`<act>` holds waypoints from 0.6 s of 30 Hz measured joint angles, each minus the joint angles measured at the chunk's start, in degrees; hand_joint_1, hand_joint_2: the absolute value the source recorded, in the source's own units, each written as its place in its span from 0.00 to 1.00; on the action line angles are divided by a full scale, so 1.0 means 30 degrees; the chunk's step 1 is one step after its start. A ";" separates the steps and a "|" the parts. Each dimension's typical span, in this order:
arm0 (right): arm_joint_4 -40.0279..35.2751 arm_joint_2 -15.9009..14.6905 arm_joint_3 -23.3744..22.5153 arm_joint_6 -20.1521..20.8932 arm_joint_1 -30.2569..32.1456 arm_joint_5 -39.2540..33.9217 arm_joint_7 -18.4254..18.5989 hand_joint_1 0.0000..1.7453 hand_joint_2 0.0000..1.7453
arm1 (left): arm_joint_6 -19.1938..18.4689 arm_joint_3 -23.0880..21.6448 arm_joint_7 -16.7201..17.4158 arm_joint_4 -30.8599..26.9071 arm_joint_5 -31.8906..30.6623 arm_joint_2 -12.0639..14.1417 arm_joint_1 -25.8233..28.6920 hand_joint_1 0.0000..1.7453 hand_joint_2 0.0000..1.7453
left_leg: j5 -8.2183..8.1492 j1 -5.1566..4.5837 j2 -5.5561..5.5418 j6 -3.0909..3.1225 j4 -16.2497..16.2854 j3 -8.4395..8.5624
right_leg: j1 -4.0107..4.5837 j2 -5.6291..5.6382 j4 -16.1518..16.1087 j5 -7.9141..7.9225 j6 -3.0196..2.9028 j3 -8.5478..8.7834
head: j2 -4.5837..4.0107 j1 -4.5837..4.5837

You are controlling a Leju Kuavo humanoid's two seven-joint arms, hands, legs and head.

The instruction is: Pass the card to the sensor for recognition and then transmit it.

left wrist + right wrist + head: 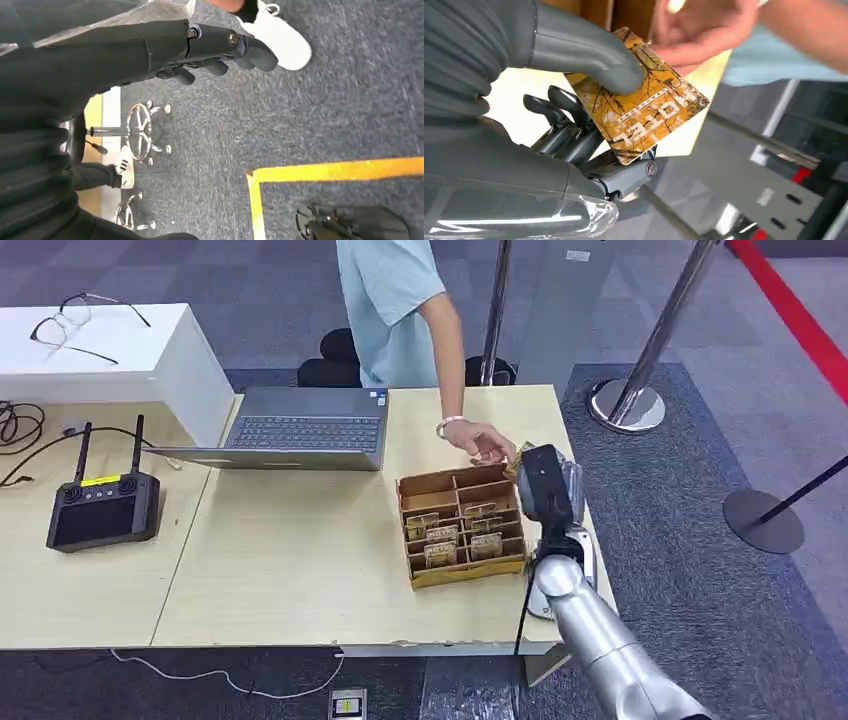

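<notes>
My right hand (574,120) pinches an orange-yellow card (644,110) with a tree pattern between its thumb and fingers. A person's hand (704,35) touches the card's far edge. In the head view my right hand (548,490) is raised over the table's right side, just past the cardboard card box (462,528), and the person's hand (483,445) meets it there; a sliver of the card (512,468) shows between them. My left hand (220,52) hangs over the carpet with its fingers open and nothing in it.
The divided box holds several more cards (440,535). An open laptop (300,428) lies at the table's back, a black controller (100,508) at the left, glasses (75,325) on a white box. Stanchion bases (628,405) stand on the carpet to the right.
</notes>
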 joint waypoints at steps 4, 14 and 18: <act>-0.0204 -0.0830 0.0000 -0.0015 0.0033 0.0116 0.0823 1.00 1.00 | 0.0029 -0.0051 -0.0663 -0.0001 -0.0197 -0.0118 0.0010 0.00 1.00 | 0.0000 -0.0001 0.0003 0.0000 0.0005 0.0005 | -0.0001 0.0002 0.0000 0.0001 0.0001 0.0002 | 0.0000 -0.0007; -0.2253 -0.2251 0.0066 -0.0015 0.0078 0.1786 0.3089 1.00 1.00 | 0.0153 -0.0095 -0.0961 0.0007 -0.0313 -0.0199 0.0029 0.00 1.00 | 0.0001 0.0002 0.0000 0.0000 0.0003 0.0002 | 0.0004 0.0001 0.0003 0.0000 -0.0001 0.0002 | 0.0000 -0.0007; -0.3349 -0.2651 0.0320 -0.0007 -0.0300 0.2244 0.4098 1.00 1.00 | 0.0007 -0.0095 -0.1128 -0.0001 -0.0160 -0.0483 0.0035 0.00 1.00 | 0.0001 0.0002 -0.0001 0.0000 0.0002 0.0001 | 0.0004 0.0001 0.0005 0.0000 0.0000 0.0006 | 0.0000 0.0000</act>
